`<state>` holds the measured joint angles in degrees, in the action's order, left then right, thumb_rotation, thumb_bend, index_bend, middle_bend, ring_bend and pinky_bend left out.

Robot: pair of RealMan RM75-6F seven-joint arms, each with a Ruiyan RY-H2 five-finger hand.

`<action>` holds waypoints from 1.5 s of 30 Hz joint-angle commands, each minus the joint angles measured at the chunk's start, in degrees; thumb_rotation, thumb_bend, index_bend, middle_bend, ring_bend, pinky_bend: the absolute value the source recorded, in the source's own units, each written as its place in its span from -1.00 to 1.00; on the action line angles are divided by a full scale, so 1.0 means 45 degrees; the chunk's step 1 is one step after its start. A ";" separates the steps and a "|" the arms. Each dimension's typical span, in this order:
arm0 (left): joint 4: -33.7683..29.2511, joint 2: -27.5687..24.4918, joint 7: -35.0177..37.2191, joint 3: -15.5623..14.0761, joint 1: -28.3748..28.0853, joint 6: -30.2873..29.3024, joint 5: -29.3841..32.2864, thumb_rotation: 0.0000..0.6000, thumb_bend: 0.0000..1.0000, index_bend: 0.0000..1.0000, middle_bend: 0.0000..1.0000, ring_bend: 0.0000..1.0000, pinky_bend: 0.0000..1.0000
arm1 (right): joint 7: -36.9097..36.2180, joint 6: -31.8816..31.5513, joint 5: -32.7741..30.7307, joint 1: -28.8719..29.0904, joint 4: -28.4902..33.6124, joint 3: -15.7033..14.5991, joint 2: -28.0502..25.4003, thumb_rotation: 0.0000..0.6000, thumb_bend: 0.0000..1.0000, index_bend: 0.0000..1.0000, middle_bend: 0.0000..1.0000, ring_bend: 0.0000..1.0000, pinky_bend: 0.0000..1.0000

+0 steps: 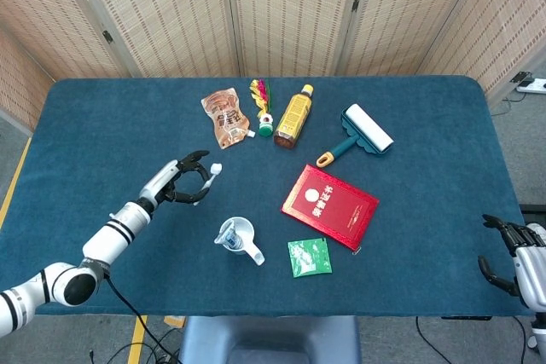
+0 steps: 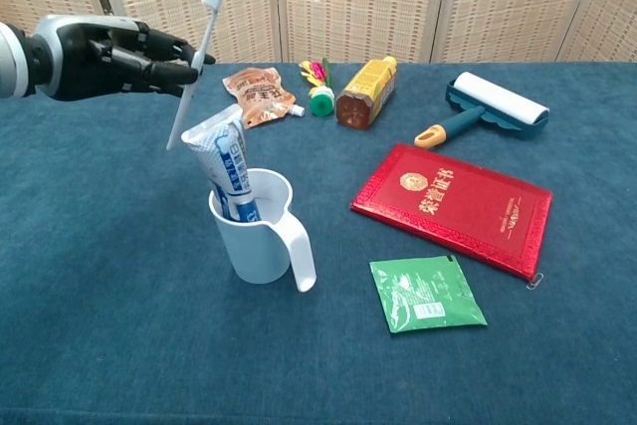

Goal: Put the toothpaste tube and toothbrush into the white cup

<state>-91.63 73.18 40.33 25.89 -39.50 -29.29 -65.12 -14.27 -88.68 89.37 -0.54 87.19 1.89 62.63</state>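
— While the head view is up: where's the left hand (image 1: 181,182)?
— Raised over the blue table (image 1: 426,125), left of the white cup (image 1: 236,237), fingers pinching the white toothbrush (image 1: 205,183). Toothpaste tube (image 1: 229,240) already stands in the cup. Right hand (image 1: 510,249) sits at the table's right edge, fingers curled apart, holding nothing.
— Other items?
— Red booklet (image 1: 330,205), green sachet (image 1: 309,257), lint roller (image 1: 359,134), amber bottle (image 1: 293,116).
— Chest view?
— Left hand (image 2: 109,57) up high, toothbrush (image 2: 194,57) pinched mid-handle, tilted, bristle head uppermost. Its lower tip hangs just beside the toothpaste tube's (image 2: 227,166) crimped end, left of the cup (image 2: 261,231). Right hand not shown here.
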 commanded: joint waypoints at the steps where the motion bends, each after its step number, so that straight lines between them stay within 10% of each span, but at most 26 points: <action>1: -0.1026 -0.0503 0.2033 0.0719 0.0547 0.0326 -0.1274 1.00 -0.16 0.29 -0.80 -0.97 -0.73 | -0.0023 -0.0025 -0.0037 -0.0019 0.0003 0.0010 -0.0005 1.00 -0.38 -0.65 -0.44 -0.52 -0.52; 20: -0.0005 0.1861 0.3840 -0.0367 -0.0924 -0.0369 -0.2198 1.00 -0.16 0.27 -0.80 -0.97 -0.73 | -0.0083 -0.0046 -0.0149 -0.0046 -0.0046 0.0019 0.0002 1.00 -0.38 -0.65 -0.44 -0.52 -0.52; 45: 0.0674 0.2256 0.3667 -0.1811 -0.0825 -0.1540 -0.2619 1.00 -0.16 0.26 -0.80 -0.97 -0.73 | -0.0182 -0.0049 -0.0118 -0.0003 -0.0110 0.0040 0.0026 1.00 -0.38 -0.65 -0.44 -0.52 -0.52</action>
<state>-88.54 83.28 56.48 17.79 -43.33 -35.89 -76.66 -15.10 -88.89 88.84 -0.55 86.69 2.06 62.75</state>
